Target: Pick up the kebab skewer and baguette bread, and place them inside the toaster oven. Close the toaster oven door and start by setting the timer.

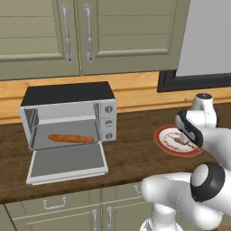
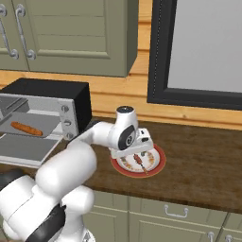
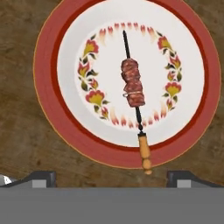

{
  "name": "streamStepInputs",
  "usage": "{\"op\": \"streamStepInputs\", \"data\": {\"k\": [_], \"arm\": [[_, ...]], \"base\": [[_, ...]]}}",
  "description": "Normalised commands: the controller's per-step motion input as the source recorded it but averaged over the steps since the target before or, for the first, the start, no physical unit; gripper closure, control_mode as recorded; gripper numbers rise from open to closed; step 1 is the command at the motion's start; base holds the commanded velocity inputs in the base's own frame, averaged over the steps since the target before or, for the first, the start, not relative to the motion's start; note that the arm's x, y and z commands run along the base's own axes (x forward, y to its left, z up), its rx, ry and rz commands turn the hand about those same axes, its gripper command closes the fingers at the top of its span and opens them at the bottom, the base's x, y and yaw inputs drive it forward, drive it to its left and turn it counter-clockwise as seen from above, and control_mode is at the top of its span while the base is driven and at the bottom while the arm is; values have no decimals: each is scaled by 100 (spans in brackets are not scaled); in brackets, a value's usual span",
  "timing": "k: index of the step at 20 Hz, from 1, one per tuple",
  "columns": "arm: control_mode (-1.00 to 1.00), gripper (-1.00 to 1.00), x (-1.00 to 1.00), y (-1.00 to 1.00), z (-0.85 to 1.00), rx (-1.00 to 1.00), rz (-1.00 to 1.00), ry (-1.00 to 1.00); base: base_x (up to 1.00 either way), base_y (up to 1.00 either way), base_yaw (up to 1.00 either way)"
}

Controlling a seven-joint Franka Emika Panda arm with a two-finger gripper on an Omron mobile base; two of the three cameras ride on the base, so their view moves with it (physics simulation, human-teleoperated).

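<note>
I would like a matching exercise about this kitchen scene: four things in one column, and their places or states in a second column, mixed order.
Things:
1. skewer
2. baguette
3. oven door
4. hand

Places or states:
A. folded down, open
B. on the red-rimmed plate
C. open, above the plate, holding nothing
D. inside the toaster oven

Pairs: 1-B, 2-D, 3-A, 4-C

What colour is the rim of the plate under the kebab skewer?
Red, on the plate under the kebab skewer; clearest in the hand view.
</note>
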Motion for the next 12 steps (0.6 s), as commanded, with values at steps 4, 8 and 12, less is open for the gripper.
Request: {"op": "streamStepInputs", "data": {"k": [4,8,12], "arm": [[-100,-100,33,0,-35,0,11,8],[-100,-100,28,0,-35,0,6,8],[-100,-100,30,-1,-30,0,4,10]], "base": [[0,0,0],[0,0,0],[0,0,0]]}}
